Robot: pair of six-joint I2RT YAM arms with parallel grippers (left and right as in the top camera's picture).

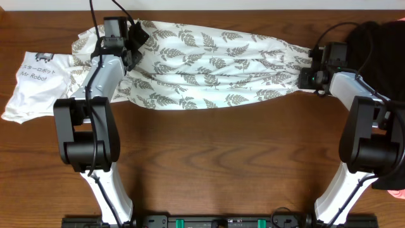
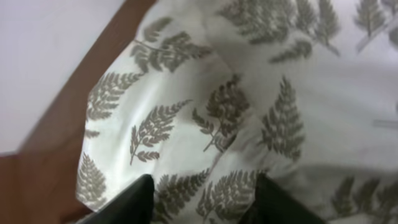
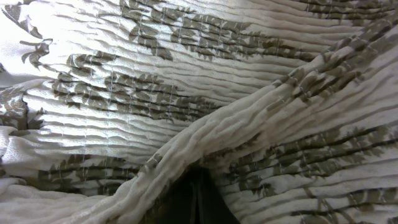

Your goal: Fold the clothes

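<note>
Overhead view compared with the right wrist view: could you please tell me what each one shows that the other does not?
Only overhead: the whole fern-print garment stretched across the table, the white Mr Robot shirt at its left end, a black garment at far right, and the left gripper over the cloth. Only right wrist: the fabric's fine crinkled ridges, and a fold running into the shut right gripper. Both: the grey fern print.

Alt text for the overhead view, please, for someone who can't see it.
A long white fern-print garment lies stretched across a wooden table, the left claw at one end and the right claw at the other. A white Mr Robot shirt lies far left.
</note>
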